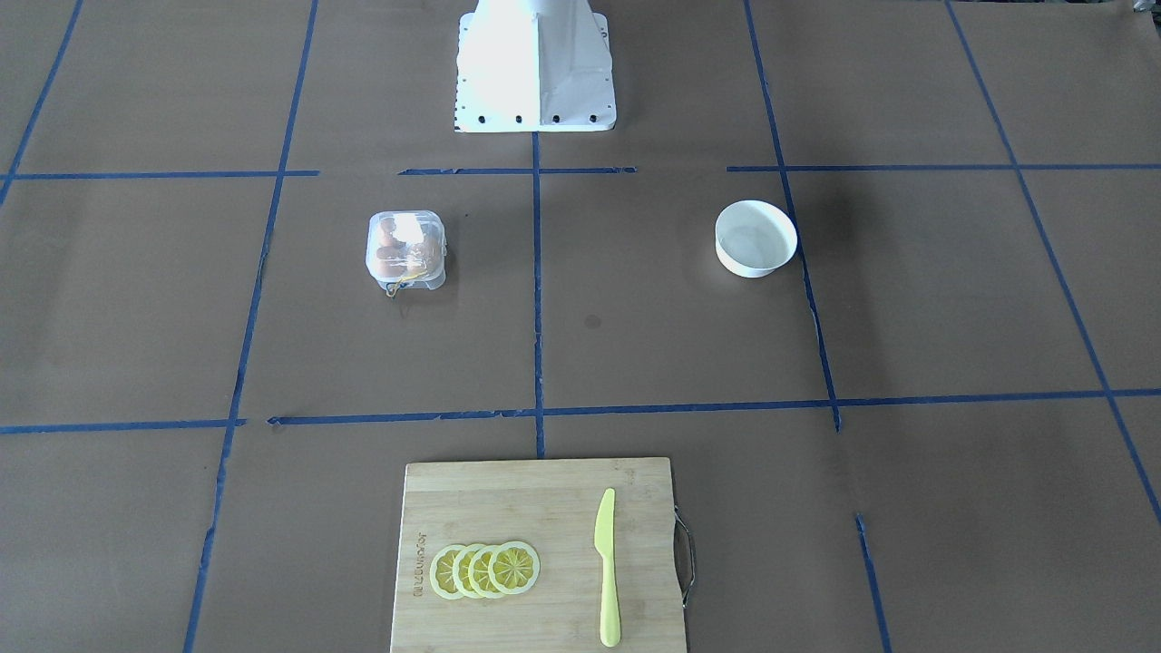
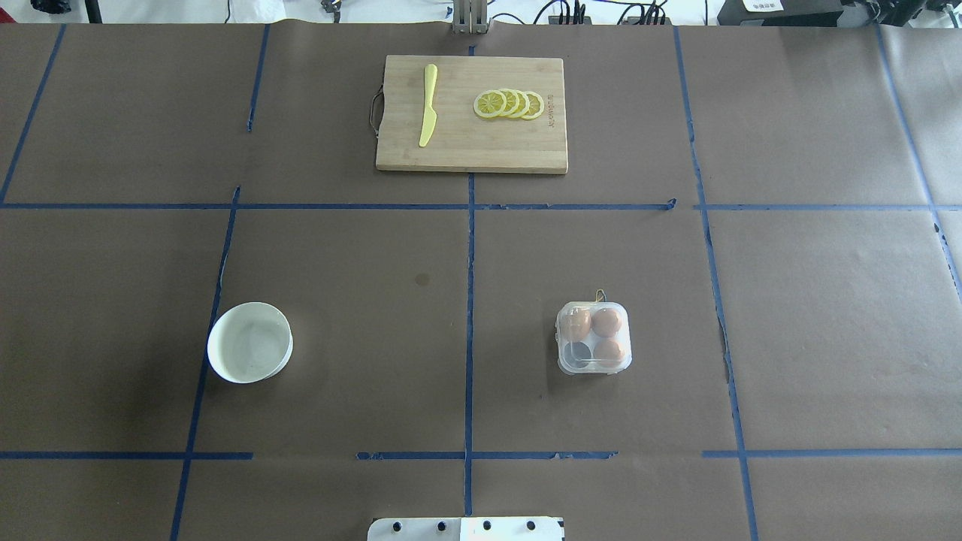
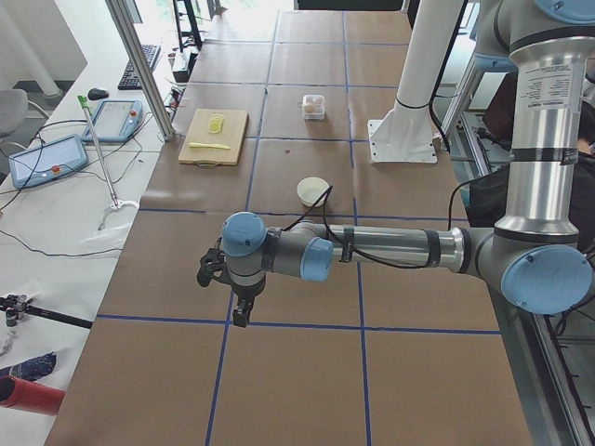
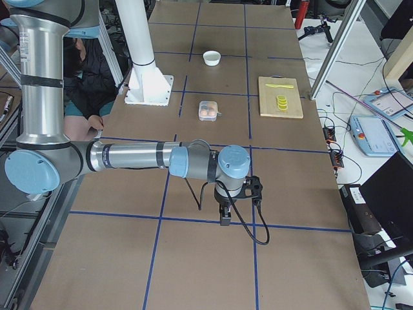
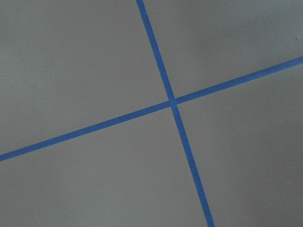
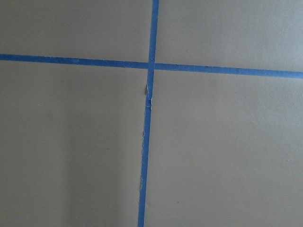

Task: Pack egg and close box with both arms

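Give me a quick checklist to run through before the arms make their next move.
1. Three eggs seated in box: ok.
2. Fourth cup filled: not ok, looks empty.
3. Lid down over cups: looks ok; latch cannot tell.
4. Spare egg in bowl: not ok, bowl empty.
5. Left gripper and right gripper clear of box: ok.
6. Grippers open: ok.
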Robot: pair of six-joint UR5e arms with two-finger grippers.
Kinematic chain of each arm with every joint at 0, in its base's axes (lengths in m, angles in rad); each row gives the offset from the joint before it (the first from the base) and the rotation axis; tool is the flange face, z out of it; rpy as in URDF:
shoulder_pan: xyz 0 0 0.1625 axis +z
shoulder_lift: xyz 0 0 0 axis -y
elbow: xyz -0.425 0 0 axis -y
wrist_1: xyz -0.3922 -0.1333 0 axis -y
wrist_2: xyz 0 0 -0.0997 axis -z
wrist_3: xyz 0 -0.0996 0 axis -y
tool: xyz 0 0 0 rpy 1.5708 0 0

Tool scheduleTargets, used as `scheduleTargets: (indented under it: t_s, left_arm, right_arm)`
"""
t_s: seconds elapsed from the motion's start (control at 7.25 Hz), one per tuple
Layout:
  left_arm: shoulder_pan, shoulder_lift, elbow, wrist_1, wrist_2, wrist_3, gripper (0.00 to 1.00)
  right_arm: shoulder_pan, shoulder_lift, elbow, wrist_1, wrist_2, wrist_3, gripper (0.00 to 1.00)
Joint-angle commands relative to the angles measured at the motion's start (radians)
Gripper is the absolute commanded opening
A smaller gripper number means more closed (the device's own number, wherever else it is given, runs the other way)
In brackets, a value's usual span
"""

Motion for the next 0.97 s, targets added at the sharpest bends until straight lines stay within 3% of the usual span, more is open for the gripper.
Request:
scheduleTargets:
  t_s: [0.0,0.14,0.83]
  left_arm:
    - [-0.002,0.01,-0.011,-0.006,-0.011,-0.069,1.0]
    - [-0.002,0.012,-0.009,-0.003,-0.052,-0.073,1.0]
    - [-0.002,0.029,-0.023,-0.003,-0.048,-0.069,1.0]
  right_arm:
    - [0.005,-0.006,-0.01,0.001,0.0,0.0,1.0]
    - [0.005,-0.007,-0.009,0.001,0.001,0.003,1.0]
    - [0.004,0.006,-0.02,0.034,-0.005,0.047,1.0]
